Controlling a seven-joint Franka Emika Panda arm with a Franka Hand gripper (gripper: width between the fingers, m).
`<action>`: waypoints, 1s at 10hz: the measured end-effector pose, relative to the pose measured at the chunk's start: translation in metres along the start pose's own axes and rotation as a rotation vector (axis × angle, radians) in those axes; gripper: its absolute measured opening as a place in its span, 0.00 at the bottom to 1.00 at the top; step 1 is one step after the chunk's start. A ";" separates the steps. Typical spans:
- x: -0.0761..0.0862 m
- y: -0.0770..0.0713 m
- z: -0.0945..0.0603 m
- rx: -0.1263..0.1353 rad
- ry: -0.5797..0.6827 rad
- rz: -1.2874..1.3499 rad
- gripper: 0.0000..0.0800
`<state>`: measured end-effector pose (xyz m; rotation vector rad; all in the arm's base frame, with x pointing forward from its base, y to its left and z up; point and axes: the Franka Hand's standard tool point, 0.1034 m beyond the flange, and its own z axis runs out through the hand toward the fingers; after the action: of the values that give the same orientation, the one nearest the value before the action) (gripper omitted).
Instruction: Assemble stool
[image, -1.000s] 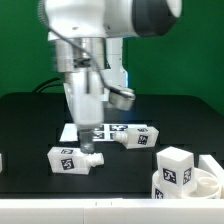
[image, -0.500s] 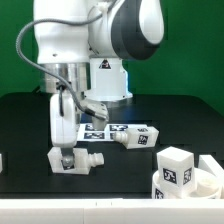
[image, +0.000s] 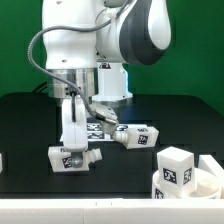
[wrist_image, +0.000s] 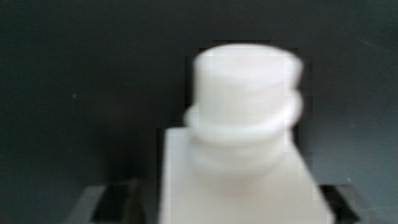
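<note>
My gripper (image: 72, 150) is down on a white stool leg (image: 74, 158) that lies on the black table at the exterior view's front left, its peg toward the exterior view's right. In the wrist view the leg (wrist_image: 240, 150) fills the space between my dark fingers (wrist_image: 111, 205), its round peg pointing away, and the jaws are closing on its square body. A second leg (image: 137, 137) lies near the middle. A third leg (image: 176, 166) stands at the front right on the round seat (image: 205, 186).
The marker board (image: 108, 129) lies flat behind my gripper, partly hidden by the arm. A small white piece (image: 2, 161) shows at the exterior view's left edge. The table's front edge runs just below the front-left leg.
My gripper came down over the front-left leg and is closing around it. Since half a second ago it has shifted slightly to the exterior view's right over the leg.
</note>
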<state>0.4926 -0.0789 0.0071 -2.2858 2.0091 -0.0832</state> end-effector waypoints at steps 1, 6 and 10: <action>0.002 0.001 -0.001 0.000 0.001 -0.124 0.41; 0.024 0.027 -0.016 -0.007 -0.004 -0.892 0.41; 0.023 0.033 -0.013 -0.044 -0.017 -1.297 0.42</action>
<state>0.4617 -0.1068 0.0159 -3.1073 0.2257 -0.0991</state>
